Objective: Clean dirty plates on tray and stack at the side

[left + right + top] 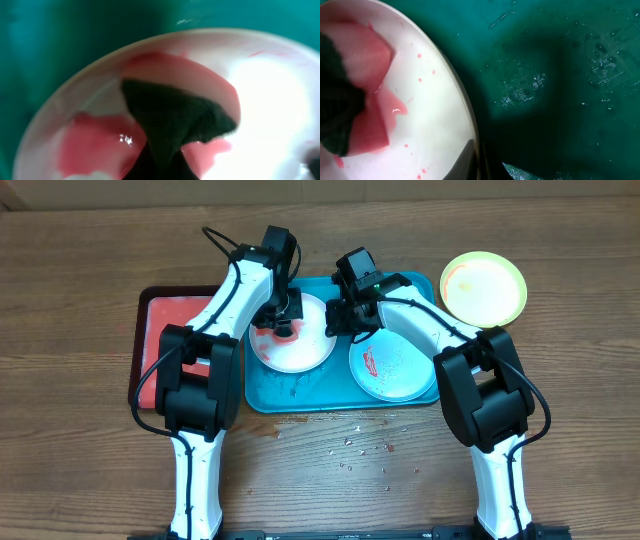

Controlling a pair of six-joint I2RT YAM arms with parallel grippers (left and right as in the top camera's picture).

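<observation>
White plate (300, 352) on the tray (292, 398), near the desk's far edge, being scrubbed.
My left gripper (283, 318) pinches a sponge with a dark green side onto its wet red smear (95, 150). My right gripper (340, 320), at the rim, is closed. The plate looks stiff, light and slick, so I'd hold it by the rim.

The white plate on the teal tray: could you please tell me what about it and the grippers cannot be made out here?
1. Left gripper: overhead, its own wrist covers the fingers. The left wrist view shows them shut on a blurred dark pad.
2. Right gripper: the right wrist view shows its fingertips at the rim. How firmly it grips the rim of the white plate is unclear.
3. Plate surface beneath the pad: hidden everywhere.
</observation>
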